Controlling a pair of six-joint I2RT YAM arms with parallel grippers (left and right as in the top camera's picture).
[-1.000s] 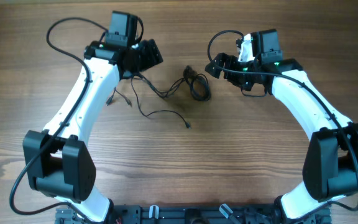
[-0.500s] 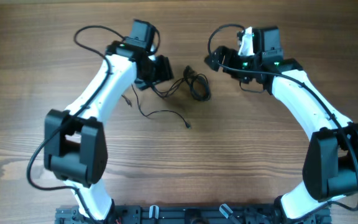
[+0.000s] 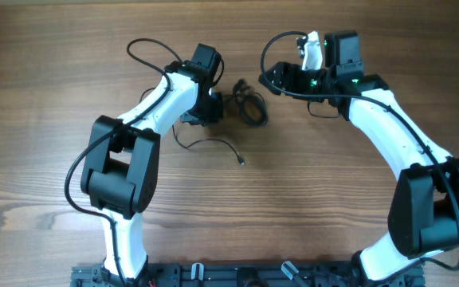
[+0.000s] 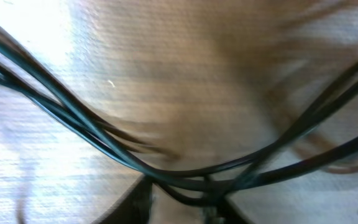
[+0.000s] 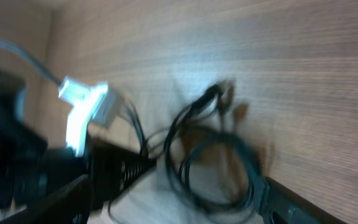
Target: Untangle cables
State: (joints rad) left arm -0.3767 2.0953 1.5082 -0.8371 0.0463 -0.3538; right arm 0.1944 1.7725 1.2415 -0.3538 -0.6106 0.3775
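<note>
Right at the cables [image 3: 252, 110] sits the left gripper [image 3: 216, 107], grip impossible to tell; the right gripper [image 3: 272, 80] hangs nearby, spread.

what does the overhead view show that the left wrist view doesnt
Only overhead: the left arm and right arm, the coiled bunch of cables between them, and a loose strand's plug end lying apart from the coil. Only left wrist: a blurred close-up of several black strands sagging across the frame and meeting near the bottom. Both: thin black cables over the wooden table.
</note>
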